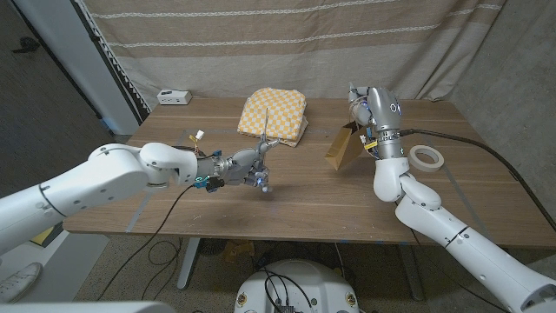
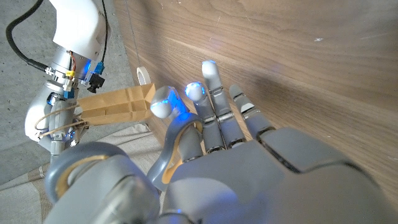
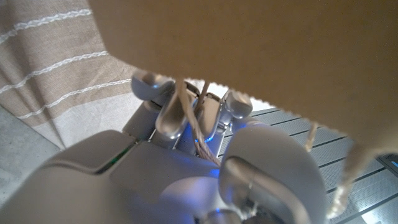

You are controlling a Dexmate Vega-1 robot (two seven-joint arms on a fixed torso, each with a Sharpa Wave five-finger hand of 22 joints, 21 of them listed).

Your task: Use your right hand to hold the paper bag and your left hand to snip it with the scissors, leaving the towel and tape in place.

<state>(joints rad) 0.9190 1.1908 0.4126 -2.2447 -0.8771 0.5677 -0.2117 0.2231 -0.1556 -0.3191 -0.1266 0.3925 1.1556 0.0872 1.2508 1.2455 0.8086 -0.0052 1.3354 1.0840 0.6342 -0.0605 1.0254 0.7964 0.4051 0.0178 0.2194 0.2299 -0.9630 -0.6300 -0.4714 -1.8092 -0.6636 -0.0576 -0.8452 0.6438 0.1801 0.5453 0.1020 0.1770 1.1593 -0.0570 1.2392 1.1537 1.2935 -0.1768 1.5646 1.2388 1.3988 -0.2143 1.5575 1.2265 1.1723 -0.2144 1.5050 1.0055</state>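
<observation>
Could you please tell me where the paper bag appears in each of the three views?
Head view: the bag stands right of centre, held at its top by the right robot hand.
Left wrist view: the bag lies left of centre, beyond the left robot hand.
Right wrist view: the bag spans the top, its handle cord in the right robot hand.
Shared landmark: the right arm holding the bag.

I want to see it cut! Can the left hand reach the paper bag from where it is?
Probably yes. Bare table lies between the left hand and the paper bag, which the right hand holds up. The left hand holds scissors.
</observation>
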